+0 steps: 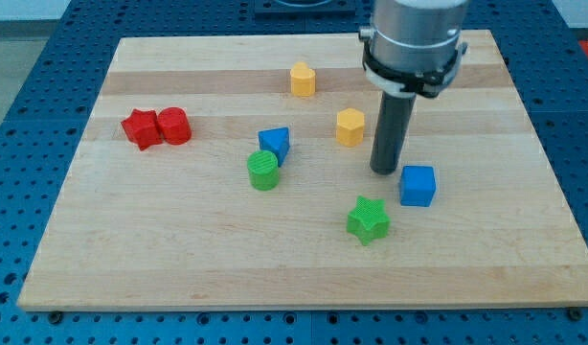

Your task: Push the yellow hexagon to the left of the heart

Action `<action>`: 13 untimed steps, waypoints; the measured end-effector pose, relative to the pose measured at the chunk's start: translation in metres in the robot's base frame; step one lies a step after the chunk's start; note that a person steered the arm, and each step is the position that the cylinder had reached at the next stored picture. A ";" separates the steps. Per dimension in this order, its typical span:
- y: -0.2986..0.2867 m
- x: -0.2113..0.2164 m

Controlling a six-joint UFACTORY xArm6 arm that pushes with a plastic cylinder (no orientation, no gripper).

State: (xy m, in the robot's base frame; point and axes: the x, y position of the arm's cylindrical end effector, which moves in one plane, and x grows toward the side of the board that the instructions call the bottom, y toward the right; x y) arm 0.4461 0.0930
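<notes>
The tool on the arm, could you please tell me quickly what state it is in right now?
My tip: a plain rod with no jaws, holding nothing, resting between the yellow hexagon block and the blue cube block, touching neither.
</notes>
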 end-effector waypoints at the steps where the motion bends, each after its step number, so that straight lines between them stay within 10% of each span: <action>1: -0.004 -0.033; 7: -0.089 0.004; 9: -0.090 -0.070; 13: -0.098 -0.055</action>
State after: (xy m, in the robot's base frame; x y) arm 0.3911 -0.0045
